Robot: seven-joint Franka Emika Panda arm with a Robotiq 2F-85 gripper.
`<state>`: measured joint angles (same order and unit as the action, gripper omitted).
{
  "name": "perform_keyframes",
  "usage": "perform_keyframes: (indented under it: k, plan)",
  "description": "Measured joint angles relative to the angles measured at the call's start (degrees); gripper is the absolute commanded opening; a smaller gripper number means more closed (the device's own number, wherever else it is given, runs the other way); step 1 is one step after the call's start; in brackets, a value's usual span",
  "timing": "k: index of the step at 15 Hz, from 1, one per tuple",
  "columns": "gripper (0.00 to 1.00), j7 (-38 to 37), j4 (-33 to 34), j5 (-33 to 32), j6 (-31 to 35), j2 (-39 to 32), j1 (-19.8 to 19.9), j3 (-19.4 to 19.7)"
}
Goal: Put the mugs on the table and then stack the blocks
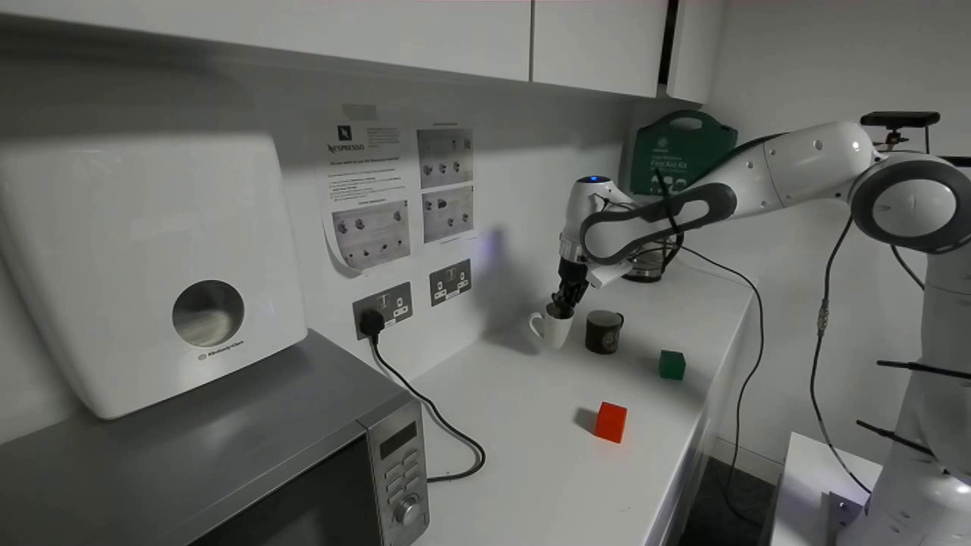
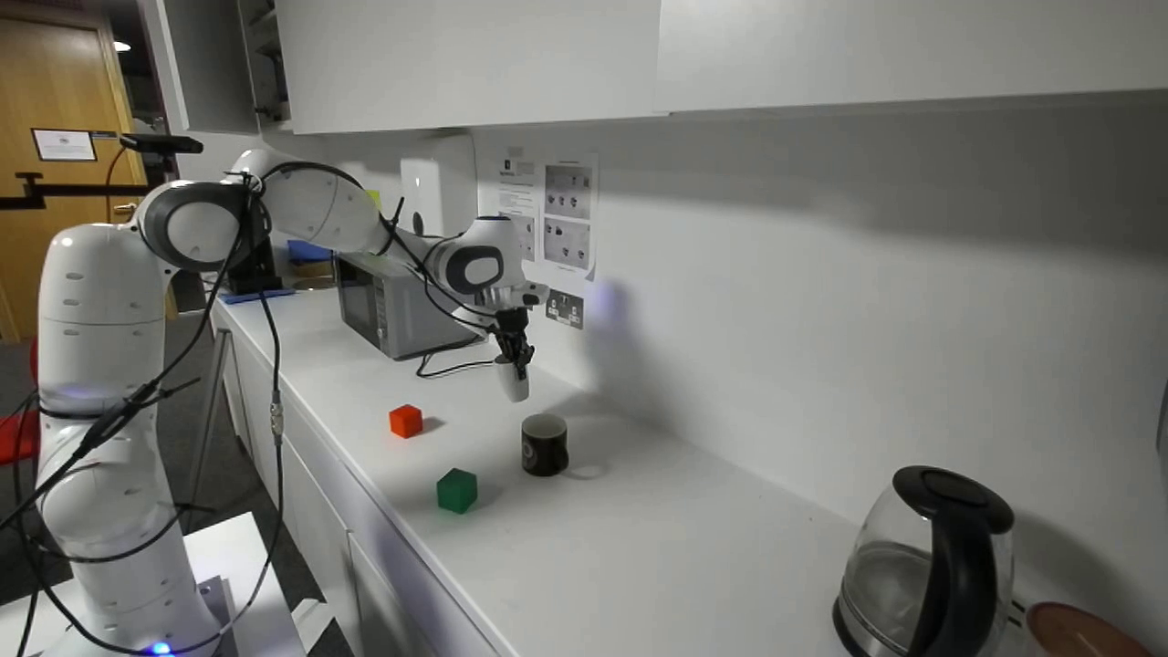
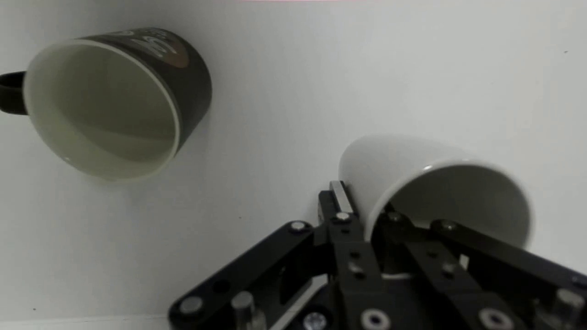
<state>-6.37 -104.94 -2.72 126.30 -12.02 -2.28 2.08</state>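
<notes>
Black linkage gripper point(image 3: 365, 211) clamped on the sidewall of the glossy, tapered, ceramic-looking white mug point(image 3: 383, 167), one finger inside the rim, one outside; mug mouth up, long axis tilted off vertical, base contact with the smooth white countertop point(image 2: 639, 566) unclear. Nearly black cylindrical mug point(image 1: 604, 334) with pale lining and printed side upright near the gripper, both mugs' handles pointing away from each other. Red cube point(image 1: 611, 422) and dark green cube point(image 1: 672, 365) sit farther from the gripper than that mug.
</notes>
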Motion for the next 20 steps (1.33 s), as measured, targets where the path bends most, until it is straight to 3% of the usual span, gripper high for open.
perform_keyframes:
  k: [6, 20]
  plan:
    - [0.02, -2.5, 0.0, -1.4, -0.3, -0.8, 0.3, 1.0]
    - [0.02, -2.5, 0.8, 2.7, -0.7, -5.9, 1.0, 1.0]
